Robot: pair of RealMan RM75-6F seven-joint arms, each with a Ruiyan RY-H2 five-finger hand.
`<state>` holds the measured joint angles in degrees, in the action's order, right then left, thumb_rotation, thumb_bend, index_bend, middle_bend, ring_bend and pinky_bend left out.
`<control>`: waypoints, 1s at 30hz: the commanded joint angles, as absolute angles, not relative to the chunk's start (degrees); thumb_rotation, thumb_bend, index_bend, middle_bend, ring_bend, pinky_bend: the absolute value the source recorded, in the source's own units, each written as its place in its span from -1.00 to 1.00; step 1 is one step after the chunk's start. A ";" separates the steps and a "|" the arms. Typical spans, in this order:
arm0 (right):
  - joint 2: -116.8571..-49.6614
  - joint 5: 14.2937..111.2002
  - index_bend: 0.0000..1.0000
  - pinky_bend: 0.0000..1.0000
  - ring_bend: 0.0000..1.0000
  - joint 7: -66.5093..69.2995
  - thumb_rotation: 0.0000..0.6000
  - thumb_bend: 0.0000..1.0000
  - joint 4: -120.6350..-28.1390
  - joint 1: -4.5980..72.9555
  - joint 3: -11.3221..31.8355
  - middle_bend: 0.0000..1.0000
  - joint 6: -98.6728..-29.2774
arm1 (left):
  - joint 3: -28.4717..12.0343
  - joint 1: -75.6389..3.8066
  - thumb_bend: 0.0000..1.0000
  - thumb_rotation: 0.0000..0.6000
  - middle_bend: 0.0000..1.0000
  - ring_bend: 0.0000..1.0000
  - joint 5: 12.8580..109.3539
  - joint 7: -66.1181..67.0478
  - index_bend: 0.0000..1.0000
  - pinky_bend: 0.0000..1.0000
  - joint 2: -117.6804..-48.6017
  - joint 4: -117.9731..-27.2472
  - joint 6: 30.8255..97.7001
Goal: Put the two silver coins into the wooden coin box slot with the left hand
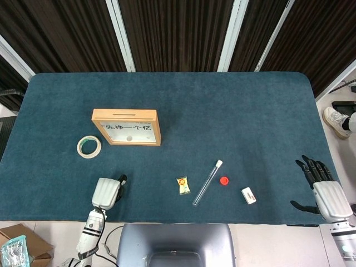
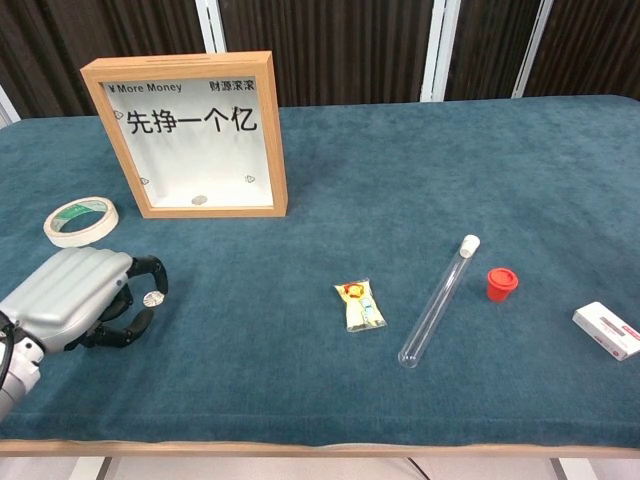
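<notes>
The wooden coin box [image 1: 126,127] [image 2: 190,135] stands upright at the left of the table, its slot [image 1: 125,115] in the top edge. One silver coin [image 2: 200,200] lies inside it behind the window. A second silver coin [image 2: 153,297] lies on the cloth near the front left edge. My left hand [image 1: 105,193] [image 2: 75,297] rests there, its dark fingers [image 2: 150,268] curled around the coin with a gap on each side. In the head view the hand hides this coin. My right hand [image 1: 325,192] hovers at the table's right front corner, fingers spread and holding nothing.
A tape roll [image 1: 89,147] [image 2: 81,221] lies left of the box. In the front middle lie a candy packet [image 1: 183,185] [image 2: 360,304], a test tube [image 1: 207,183] [image 2: 438,300], a red cap [image 1: 224,180] [image 2: 501,283] and a small white box [image 1: 248,195] [image 2: 606,330].
</notes>
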<state>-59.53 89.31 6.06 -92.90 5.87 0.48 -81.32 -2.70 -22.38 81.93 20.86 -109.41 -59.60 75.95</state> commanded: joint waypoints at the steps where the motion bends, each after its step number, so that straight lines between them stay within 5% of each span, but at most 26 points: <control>1: -59.56 89.30 -1.00 -1.00 -1.00 5.99 1.00 -0.75 -92.91 5.86 0.48 -1.00 -81.33 | -2.84 -22.39 -0.15 1.00 1.00 1.00 81.86 21.07 -0.12 1.00 -109.42 -59.67 75.62; 30: -59.59 89.82 -1.00 -1.00 -1.00 5.80 1.00 -0.75 -92.98 5.80 0.23 -1.00 -81.44 | -3.94 -22.26 -0.15 1.00 1.00 1.00 81.66 21.90 -0.15 1.00 -109.52 -58.92 74.25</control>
<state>-59.60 89.82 5.80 -92.99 5.80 0.23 -81.44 -3.95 -22.26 81.65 21.90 -109.51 -58.92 74.25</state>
